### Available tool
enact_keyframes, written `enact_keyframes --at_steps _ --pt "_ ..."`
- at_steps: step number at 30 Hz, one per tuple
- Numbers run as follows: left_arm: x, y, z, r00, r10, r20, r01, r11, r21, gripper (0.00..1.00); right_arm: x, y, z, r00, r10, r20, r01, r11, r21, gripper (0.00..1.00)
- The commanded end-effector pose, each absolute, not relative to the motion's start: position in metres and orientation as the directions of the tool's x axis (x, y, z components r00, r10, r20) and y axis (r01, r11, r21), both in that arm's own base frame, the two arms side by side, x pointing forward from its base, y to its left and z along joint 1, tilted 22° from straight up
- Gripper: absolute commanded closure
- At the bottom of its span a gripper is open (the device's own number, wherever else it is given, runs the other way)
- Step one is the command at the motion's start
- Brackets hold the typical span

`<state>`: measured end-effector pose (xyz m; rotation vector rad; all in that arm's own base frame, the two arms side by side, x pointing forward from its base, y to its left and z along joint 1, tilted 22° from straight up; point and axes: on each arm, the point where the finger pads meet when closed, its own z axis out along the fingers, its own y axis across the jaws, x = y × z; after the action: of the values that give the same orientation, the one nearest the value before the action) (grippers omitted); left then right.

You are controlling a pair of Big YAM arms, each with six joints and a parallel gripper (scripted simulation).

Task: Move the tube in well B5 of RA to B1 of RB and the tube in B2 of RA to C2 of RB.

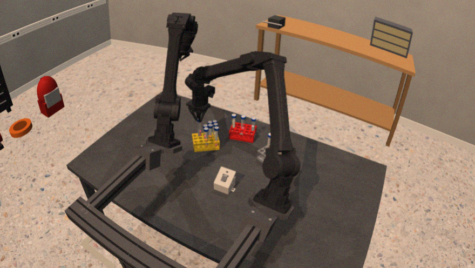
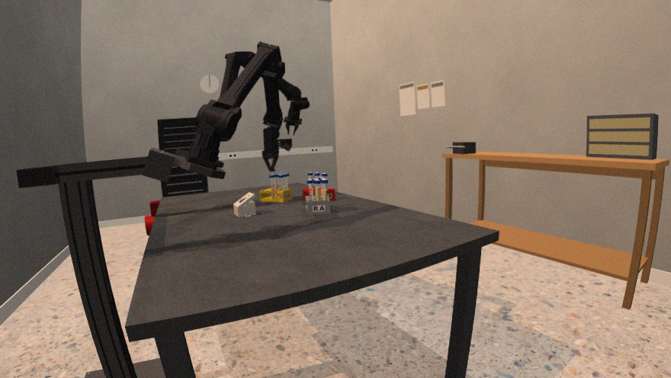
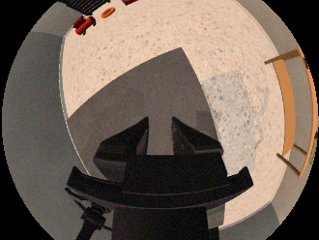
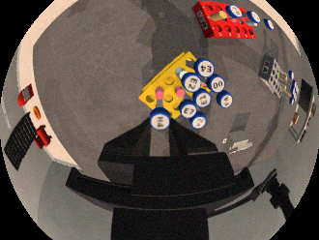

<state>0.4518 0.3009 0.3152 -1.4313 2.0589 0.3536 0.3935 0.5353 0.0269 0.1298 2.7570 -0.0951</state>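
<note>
Top view: the right pincer (image 1: pixel 198 116) (image 2: pixel 269 166) (image 4: pixel 159 121) points down over the yellow rack RB (image 1: pixel 207 147) (image 2: pixel 275 199) (image 4: pixel 166 73), nearly closed, with the blue cap of the M4 tube (image 1: pixel 199 126) (image 4: pixel 159 119) at its tips. That cap stands above the other RB caps, so I judge seating unfinished. The left pincer (image 1: pixel 185 57) (image 2: pixel 292 128) (image 3: pixel 160 127) is raised, well apart from the racks. RA (image 1: pixel 260 158) (image 2: pixel 318 207) (image 4: pixel 267 65) is partly hidden by the right arm. The DONE box (image 1: pixel 220 185) (image 2: pixel 244 209) sits apart on the counter (image 1: pixel 166 196) (image 2: pixel 281 248) (image 3: pixel 164 82) (image 4: pixel 97 73); its lamp looks dark.

Exterior view: RA and RB look level. RA bears several tubes, too crowded to say whether B5 and B2 are vacated.

Left wrist view: the fingers stand partly open, with a visible gap and nothing held.

Right wrist view: the pincer has M4 by the cap, above or partly in an RB end well; I cannot tell which. 7 other caps crowd RB's far side. M4 is probably 1 of the 2 tubes to move, likely the B1 one. Whether the C2 tube is in place cannot be told. Left to do: seat M4, let go, finish any remaining transfer, press DONE.
</note>
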Motion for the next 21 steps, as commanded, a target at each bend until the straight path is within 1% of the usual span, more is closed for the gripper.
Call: enact_keyframes --at_steps 1,9,14,21 --pt "0.456 0.304 0.335 -0.216 -0.745 -0.631 -0.912 0.385 -0.141 0.7 0.4 0.56 0.032 -0.916 0.09 -0.39 0.098 0.995 0.0 1.0" --pt "0.456 0.304 0.335 -0.216 -0.745 -0.631 -0.912 0.385 -0.141 0.7 0.398 0.55 0.038 -0.918 0.087 -0.386 0.1 0.995 -0.015 1.0" --pt "0.456 0.304 0.335 -0.216 -0.745 -0.631 -0.912 0.385 -0.141 0.7 0.398 0.562 0.031 -0.916 0.089 -0.391 0.097 0.995 0.0 1.0" --pt "0.456 0.304 0.335 -0.216 -0.745 -0.631 -0.912 0.385 -0.141 0.7 0.412 0.555 0.033 -0.914 0.096 -0.393 0.104 0.995 0.002 1.0"
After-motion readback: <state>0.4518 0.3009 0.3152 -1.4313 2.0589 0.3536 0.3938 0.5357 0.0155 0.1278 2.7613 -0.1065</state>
